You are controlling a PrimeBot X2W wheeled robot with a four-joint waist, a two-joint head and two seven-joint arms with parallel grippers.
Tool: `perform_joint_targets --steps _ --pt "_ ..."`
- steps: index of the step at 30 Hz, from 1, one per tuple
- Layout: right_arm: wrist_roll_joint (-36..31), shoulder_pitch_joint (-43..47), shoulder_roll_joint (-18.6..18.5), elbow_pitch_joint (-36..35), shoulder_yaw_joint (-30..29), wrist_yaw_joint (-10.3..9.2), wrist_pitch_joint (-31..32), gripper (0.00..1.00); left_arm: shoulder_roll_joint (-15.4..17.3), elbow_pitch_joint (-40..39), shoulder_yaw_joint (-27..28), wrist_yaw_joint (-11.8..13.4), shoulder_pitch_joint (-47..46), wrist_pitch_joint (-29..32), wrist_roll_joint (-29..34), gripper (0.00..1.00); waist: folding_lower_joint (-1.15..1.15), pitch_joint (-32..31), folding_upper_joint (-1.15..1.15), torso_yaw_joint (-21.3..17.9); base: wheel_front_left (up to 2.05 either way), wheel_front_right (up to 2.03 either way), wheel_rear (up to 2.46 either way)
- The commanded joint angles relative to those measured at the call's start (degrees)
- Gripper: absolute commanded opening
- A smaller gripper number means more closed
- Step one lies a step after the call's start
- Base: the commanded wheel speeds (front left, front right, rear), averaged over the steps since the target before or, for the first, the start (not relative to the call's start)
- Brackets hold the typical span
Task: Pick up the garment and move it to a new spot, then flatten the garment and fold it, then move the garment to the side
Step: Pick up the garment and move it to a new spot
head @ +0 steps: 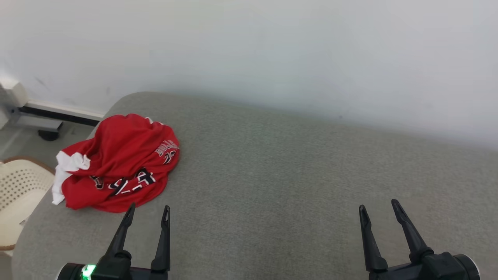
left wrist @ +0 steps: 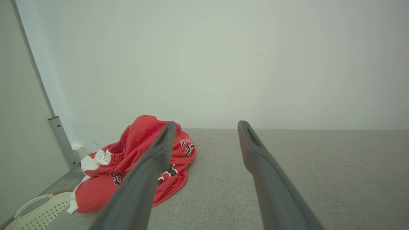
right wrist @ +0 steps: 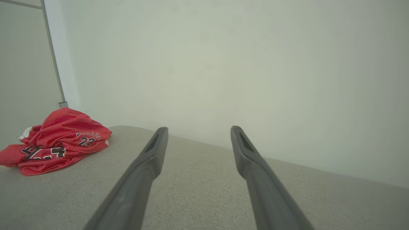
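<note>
I had both arms low at the near edge of a wide grey cushion (head: 295, 171), fingers pointing away from me toward the pale wall (head: 272, 46). The left gripper (head: 149, 207) stood with its two dark fingers spread wide and nothing between them, and the right gripper (head: 378, 204) was spread just as wide and just as empty. The garment (head: 116, 159) lay in a crumpled heap on the far left part of the cushion, close to its rounded corner. It was a red mesh jersey with black-and-white lettering turned up on the near folds and a strip of white trim bunched at the cushion's left edge. From the head camera, the left gripper's outer fingertip sat just beside the near hem of the heap, and I could not tell whether it touched the cloth. In the left wrist camera that same finger crossed in front of the red fabric, with the other finger over bare cushion to the side of it. The right gripper was well apart from the garment, over bare grey fabric on the right side, and its wrist camera saw the heap off at the far left. A cream perforated basket (head: 19, 190) sat on the floor just beside the cushion's left end, below the garment's white trim.
</note>
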Motion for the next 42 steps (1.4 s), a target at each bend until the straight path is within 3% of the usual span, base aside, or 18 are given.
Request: perform_joint_targets --steps 1,15,28,35,40,42 --pt "0.0 0.4 -0.1 0.1 0.3 0.17 -0.1 1.00 -0.2 -0.2 0.3 -0.1 0.8 -0.2 -0.1 1.00 0.00 0.3 0.00 2.3 0.00 0.00 0.00" --pt "1.5 0.2 -0.7 -0.4 2.1 0.17 -0.1 1.00 -0.4 -0.4 1.2 -0.3 0.4 -0.2 0.0 1.00 0.00 0.9 0.00 6.7 0.00 0.00 0.00" --pt "2.1 -0.3 -2.5 -0.2 4.0 0.17 -0.1 1.00 -0.3 1.9 2.3 -0.1 -3.5 -0.2 0.2 1.00 0.00 3.8 0.00 6.9 0.00 0.00 0.00" --pt "1.7 -2.5 -6.8 -0.5 4.3 0.17 -0.1 1.00 0.1 9.7 3.7 -0.9 -17.5 -0.2 -3.3 1.00 0.00 10.1 0.00 6.0 0.00 0.00 0.00" --pt "1.6 -5.0 -9.9 -0.8 5.0 0.17 -0.1 1.00 0.6 22.5 6.4 -1.3 -31.8 0.0 -8.7 1.00 0.00 15.1 0.00 4.6 0.00 0.00 0.00" --pt "1.3 -6.4 -11.1 -1.1 5.0 0.16 -0.1 1.00 2.2 27.6 6.3 -1.5 -38.7 1.6 -10.0 1.00 0.00 17.4 0.00 3.6 0.00 0.00 0.00"
